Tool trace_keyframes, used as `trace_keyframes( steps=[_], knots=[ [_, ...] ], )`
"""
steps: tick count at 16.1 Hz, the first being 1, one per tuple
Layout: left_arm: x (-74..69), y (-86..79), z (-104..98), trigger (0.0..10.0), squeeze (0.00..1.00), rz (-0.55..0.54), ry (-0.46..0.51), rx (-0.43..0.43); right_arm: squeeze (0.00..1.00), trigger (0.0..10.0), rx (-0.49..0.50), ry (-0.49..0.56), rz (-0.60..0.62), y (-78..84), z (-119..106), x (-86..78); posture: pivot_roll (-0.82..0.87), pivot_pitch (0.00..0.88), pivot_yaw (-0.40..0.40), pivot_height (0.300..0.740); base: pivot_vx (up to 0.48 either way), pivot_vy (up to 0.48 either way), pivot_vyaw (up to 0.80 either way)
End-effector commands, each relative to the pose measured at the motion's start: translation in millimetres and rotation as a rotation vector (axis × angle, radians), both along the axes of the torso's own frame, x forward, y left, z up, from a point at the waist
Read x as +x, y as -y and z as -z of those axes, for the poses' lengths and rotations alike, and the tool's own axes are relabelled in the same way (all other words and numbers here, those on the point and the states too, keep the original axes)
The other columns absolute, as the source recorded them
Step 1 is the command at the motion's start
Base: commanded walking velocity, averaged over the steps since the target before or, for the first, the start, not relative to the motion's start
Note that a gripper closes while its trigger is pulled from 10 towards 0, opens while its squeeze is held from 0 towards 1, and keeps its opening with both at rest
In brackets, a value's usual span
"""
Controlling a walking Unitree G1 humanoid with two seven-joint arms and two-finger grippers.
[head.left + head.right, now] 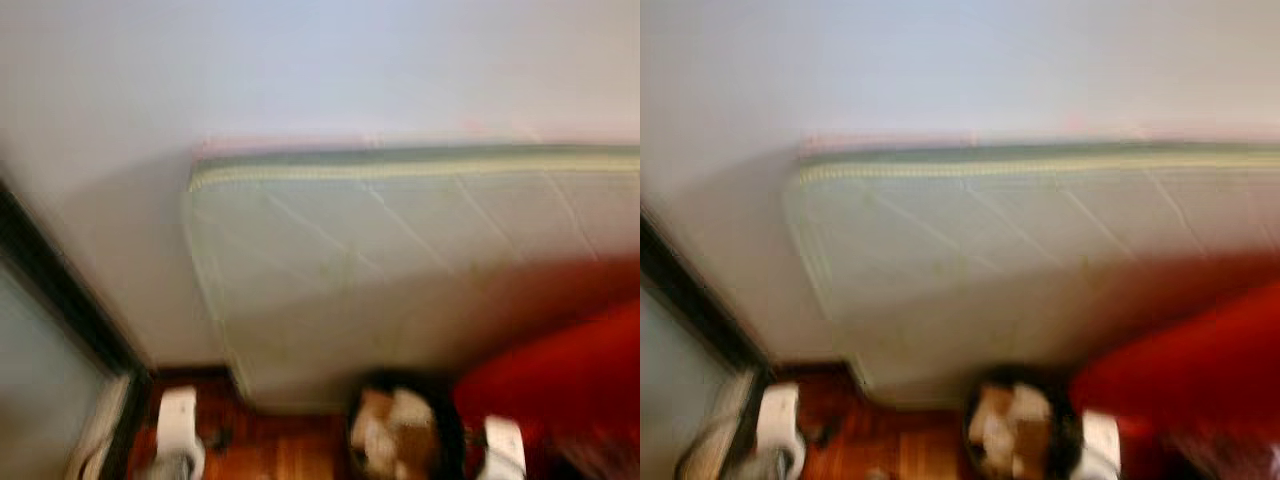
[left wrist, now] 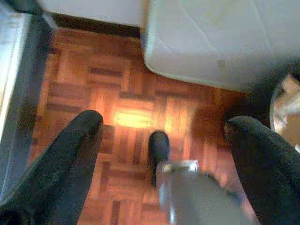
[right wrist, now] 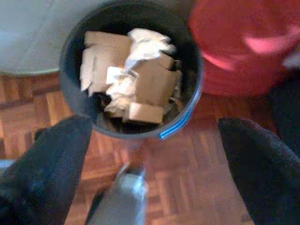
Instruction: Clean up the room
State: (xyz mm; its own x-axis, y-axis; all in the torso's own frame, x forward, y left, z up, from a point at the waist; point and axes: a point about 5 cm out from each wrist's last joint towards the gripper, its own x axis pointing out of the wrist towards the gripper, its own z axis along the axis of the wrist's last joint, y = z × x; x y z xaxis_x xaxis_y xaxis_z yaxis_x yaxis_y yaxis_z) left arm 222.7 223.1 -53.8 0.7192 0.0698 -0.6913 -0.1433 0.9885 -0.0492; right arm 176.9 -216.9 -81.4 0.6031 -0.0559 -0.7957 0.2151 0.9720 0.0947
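Bin position: I see the dark bin (image 3: pixel 131 75), full of cardboard and crumpled paper, on the parquet floor (image 2: pixel 126 117) just ahead of the right hand (image 3: pixel 150 154) — the nearer hand.
Right hand: fingers spread, released, grasping nothing.
Left hand (image 2: pixel 164 140): fingers spread, empty — over bare parquet.
Surroundings: mattress (image 1: pixel 400 260) leaning against the white wall (image 1: pixel 300 70); red object (image 1: pixel 570 370) beside the bin.
Note: head views blurred.

A pale quilted mattress (image 1: pixel 400 270) leans on edge against a white wall (image 1: pixel 300 70), above a parquet floor (image 2: pixel 126 117). A red cloth-like mass (image 1: pixel 570 370) lies beside it, blurred.
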Motion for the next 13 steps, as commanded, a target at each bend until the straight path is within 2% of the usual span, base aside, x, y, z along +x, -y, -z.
trace_keyframes(
  steps=[1,7,13],
  knots=[
    [-16.9,0.7,11.0,10.0,0.0,-0.007,-0.069,-0.013,0.0,10.0,-0.003,0.027,-0.002,1.0,-4.2,8.2,0.12,0.013,-0.025,0.74,-0.289,0.0,0.0],
    [-16.6,0.9,10.9,10.0,0.0,-0.008,-0.067,-0.013,0.0,10.0,-0.001,0.029,-0.012,1.0,-4.7,8.8,0.12,0.019,-0.026,0.74,-0.286,0.0,0.0],
    [-16.0,0.6,10.6,10.0,0.0,-0.011,-0.069,-0.009,0.0,10.0,-0.001,0.029,-0.014,1.0,-4.9,9.4,0.12,0.026,-0.026,0.74,0.0,0.0,0.0]
  ],
)
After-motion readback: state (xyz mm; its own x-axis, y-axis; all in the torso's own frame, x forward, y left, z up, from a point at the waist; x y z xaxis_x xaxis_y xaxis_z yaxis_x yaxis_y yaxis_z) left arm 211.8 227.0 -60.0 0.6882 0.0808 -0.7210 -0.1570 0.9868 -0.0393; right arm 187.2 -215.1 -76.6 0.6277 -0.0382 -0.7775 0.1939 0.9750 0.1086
